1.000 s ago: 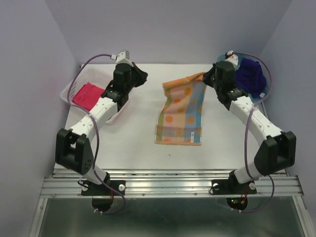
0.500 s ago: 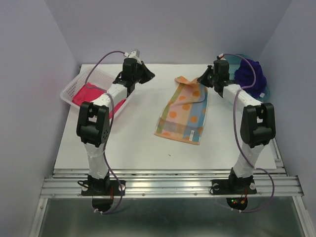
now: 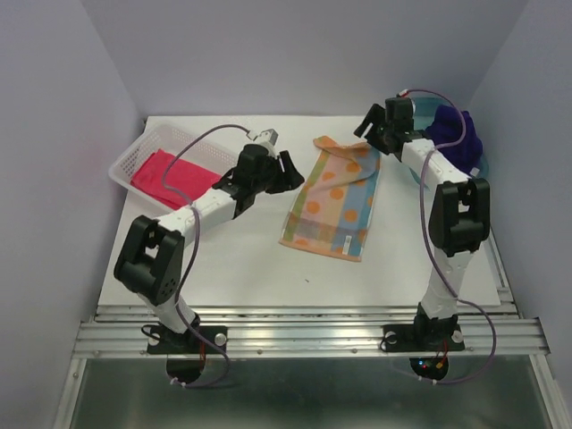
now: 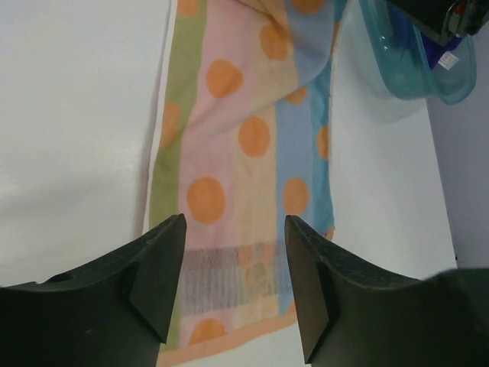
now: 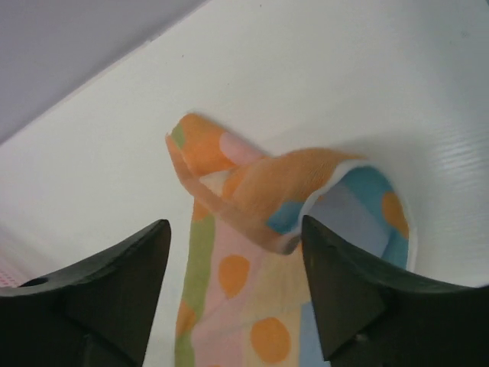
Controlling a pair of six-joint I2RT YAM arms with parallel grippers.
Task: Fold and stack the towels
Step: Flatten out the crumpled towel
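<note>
Reading the top view with 12 o'clock away from the arm bases, the orange polka-dot towel [image 3: 332, 198] is lying near the middle of the white table [image 3: 223, 259]. Its checked near hem is sitting flat toward 6 o'clock. Its long axis is running from there toward 12, leaning slightly to 1 o'clock. Just off its 9 o'clock edge the left gripper [image 3: 288, 172] is hovering with its jaws standing well apart and nothing between them. Its wrist view is looking straight down the cloth's length, so it is probably lining up on a hem for a fold. Farther back at 10 o'clock, the pink towel [image 3: 165, 172] is resting in the white basket [image 3: 125, 161], seemingly waiting its turn. At the spread towel's far end the right gripper [image 3: 365, 132] is hanging just above the cloth, its jaws also parted and gripping nothing. Below it the far hem is rumpling into a curled-over hump, which likely needs flattening or regrasping before a clean fold. Beyond, at 2 o'clock, the purple towel [image 3: 456, 134] is sitting bunched in the teal tray [image 3: 420, 174], not yet folded.
</note>
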